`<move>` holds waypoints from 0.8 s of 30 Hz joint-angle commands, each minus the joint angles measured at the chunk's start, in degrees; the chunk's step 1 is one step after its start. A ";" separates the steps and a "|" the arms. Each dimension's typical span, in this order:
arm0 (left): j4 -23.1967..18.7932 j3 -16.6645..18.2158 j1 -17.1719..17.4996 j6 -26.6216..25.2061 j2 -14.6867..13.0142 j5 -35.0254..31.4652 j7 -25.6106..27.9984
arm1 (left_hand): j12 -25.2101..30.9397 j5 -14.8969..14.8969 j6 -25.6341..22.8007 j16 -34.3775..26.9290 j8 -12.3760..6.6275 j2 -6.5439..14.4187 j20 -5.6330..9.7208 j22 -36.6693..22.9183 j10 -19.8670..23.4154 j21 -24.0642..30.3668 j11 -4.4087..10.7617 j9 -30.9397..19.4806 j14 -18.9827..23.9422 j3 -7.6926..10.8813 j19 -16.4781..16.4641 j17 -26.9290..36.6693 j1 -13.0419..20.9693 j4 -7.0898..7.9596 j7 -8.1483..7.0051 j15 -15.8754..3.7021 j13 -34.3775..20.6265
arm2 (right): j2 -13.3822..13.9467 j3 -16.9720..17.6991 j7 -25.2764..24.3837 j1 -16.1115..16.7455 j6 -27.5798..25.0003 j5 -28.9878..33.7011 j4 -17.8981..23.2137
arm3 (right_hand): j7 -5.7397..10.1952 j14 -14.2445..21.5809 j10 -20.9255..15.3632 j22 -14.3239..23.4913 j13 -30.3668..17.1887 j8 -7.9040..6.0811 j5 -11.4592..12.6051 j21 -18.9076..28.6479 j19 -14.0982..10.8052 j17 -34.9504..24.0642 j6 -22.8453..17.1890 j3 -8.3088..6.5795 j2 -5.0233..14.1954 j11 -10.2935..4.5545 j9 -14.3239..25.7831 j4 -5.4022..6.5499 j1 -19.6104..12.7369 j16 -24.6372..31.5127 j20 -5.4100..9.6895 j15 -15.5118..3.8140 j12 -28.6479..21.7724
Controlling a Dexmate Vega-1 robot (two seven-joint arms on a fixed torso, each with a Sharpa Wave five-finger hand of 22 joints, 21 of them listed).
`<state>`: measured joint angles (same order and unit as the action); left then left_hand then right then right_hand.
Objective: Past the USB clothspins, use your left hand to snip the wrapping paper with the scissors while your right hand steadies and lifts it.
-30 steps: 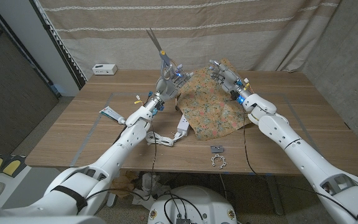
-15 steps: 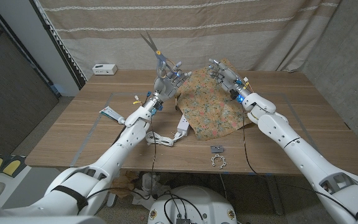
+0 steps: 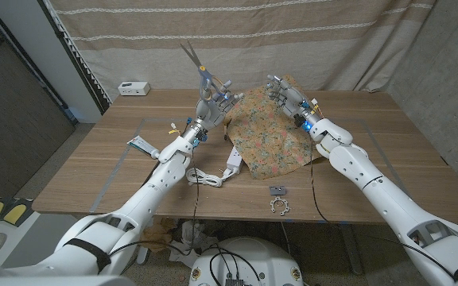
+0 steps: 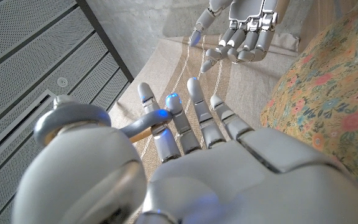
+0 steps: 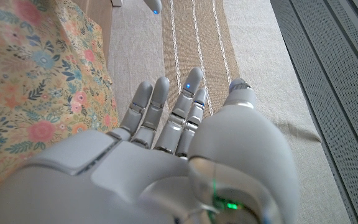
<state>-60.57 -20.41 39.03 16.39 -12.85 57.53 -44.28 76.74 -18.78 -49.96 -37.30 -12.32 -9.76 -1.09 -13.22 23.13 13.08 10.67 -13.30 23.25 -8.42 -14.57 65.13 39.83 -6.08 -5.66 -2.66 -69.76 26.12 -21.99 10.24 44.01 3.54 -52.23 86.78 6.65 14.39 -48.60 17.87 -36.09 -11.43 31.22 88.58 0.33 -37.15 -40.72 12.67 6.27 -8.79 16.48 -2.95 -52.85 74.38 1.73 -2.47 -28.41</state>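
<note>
left hand gripping the scissors up in the air, blades pointing up near the table's far edge, floral wrapping paper lying right of centre, its far edge lifting at the right hand, can't tell whether those fingers are actually pinching it

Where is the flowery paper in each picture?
Head view: the flowery paper lies mid-table, its far edge raised between both hands.
Left wrist view: it fills the right side.
Right wrist view: it fills the upper left.
Shared landmark: the striped curtain behind the table.
</note>
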 commanded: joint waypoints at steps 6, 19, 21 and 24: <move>-3.33 -0.32 1.08 -1.33 -1.38 -0.07 0.99 | 0.61 -0.42 0.09 -0.54 -0.36 0.84 0.18 -0.20 1.75 0.21 1.34 -0.28 0.45 -1.01 -0.50 0.69 0.42 -0.09 0.43 -8.82 0.01 | 0.06 0.56 -0.45 0.85 0.66 -0.38 0.31 | -0.43 -0.33 0.16 0.08 -0.15 0.14 -0.34 0.20 0.42 0.12 0.10 0.56 -0.13 -0.05 -0.17 0.09 0.48 0.57 5.53 -9.47 -0.48; -12.97 -0.72 4.31 -5.17 -6.28 -0.30 5.39 | 0.69 -0.66 0.97 -0.60 0.06 0.84 -0.01 -0.34 1.29 0.11 1.32 -0.23 0.08 -2.77 -0.12 1.44 0.10 0.03 0.96 -8.55 0.49 | 0.48 0.83 -0.87 1.31 1.19 0.00 0.66 | -0.85 -0.71 0.59 0.13 0.08 0.38 -0.52 0.21 0.59 0.26 0.84 0.98 -0.49 0.04 -0.41 0.29 1.19 0.93 5.38 -9.31 -0.54; -14.59 -0.74 4.90 -5.89 -7.33 -0.33 6.25 | 0.69 -0.63 1.30 -0.59 0.18 0.65 -0.03 -0.38 1.09 0.10 1.31 -0.20 -0.13 -3.54 -0.05 1.64 -0.28 0.14 1.35 -8.36 0.52 | 0.48 0.92 -1.03 1.42 1.17 -0.11 0.79 | -0.84 -0.78 0.63 0.18 0.12 0.40 -0.53 0.23 0.62 0.29 0.93 1.01 -0.50 0.24 -0.45 0.31 1.28 0.98 5.40 -9.33 -0.56; -17.57 -0.72 6.15 -6.98 -9.22 -0.58 7.98 | 0.28 -0.54 1.93 -0.58 0.42 0.43 -0.19 -0.41 0.51 0.06 1.30 -0.16 -0.32 -4.22 0.08 1.78 -0.73 0.26 1.50 -7.98 0.94 | 0.55 0.99 -1.10 1.47 1.45 0.07 0.74 | -0.91 -0.83 0.75 0.23 0.14 0.45 -0.55 0.25 0.69 0.31 1.10 1.04 -0.50 0.11 -0.48 0.33 1.35 1.02 5.38 -9.36 -0.56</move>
<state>-69.91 -21.01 42.11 12.81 -17.26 57.43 -40.95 77.18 -19.11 -50.00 -37.73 -12.12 -9.02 -1.13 -13.47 23.18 13.08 10.76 -13.31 23.25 -11.83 -14.51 66.69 39.97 -5.84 -5.62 -2.66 -69.01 26.37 -21.31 9.46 45.05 4.45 -52.47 87.22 5.94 13.68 -47.97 17.97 -35.82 -11.00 30.88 88.55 0.63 -36.89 -40.00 13.36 5.74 -8.81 15.95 -2.68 -51.88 74.82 2.04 -2.36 -28.62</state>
